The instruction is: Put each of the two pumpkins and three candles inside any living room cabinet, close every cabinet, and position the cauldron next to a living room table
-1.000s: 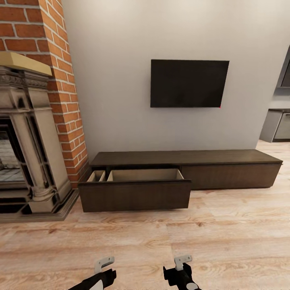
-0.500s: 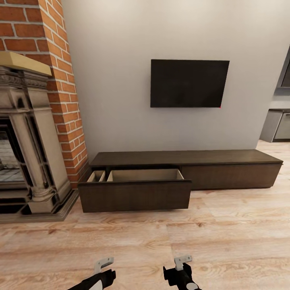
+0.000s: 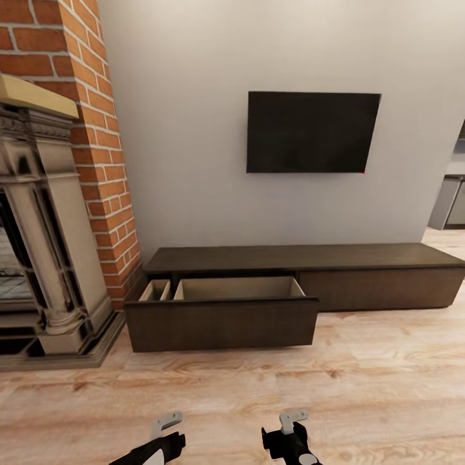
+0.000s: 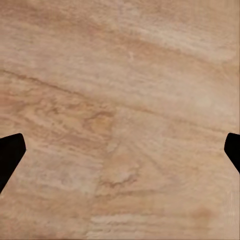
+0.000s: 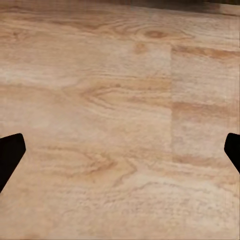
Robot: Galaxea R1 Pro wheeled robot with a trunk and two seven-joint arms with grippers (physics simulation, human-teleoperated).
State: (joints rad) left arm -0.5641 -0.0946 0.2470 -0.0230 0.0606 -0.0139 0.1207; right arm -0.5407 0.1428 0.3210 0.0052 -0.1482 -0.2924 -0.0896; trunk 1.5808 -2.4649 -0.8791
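Note:
The long, low dark-brown cabinet (image 3: pixel 361 271) runs along the grey wall of the living room. Its left drawer (image 3: pixel 223 320) is pulled out over the floor and shows pale beige inner walls; the front panel hides the drawer's bottom. My left gripper (image 3: pixel 166 423) and right gripper (image 3: pixel 292 420) hang low near the picture's bottom edge, well short of the drawer. In both wrist views the dark fingertips (image 4: pixel 10 155) (image 5: pixel 10 155) stand far apart over bare plank floor, so both grippers are open and hold nothing. Pumpkins, candles, cauldron and table are out of view.
A red brick chimney (image 3: pixel 97 129) with an ornate stone fireplace surround (image 3: pixel 45 258) stands left of the cabinet. A black TV (image 3: pixel 313 132) hangs on the wall above. Light wood floor (image 3: pixel 361 387) lies between me and the drawer. Grey units (image 3: pixel 452 203) show at far right.
The whole picture has shifted: the cabinet and TV look slightly larger and further right, so the camera has moved closer. The drawer and both grippers keep their poses.

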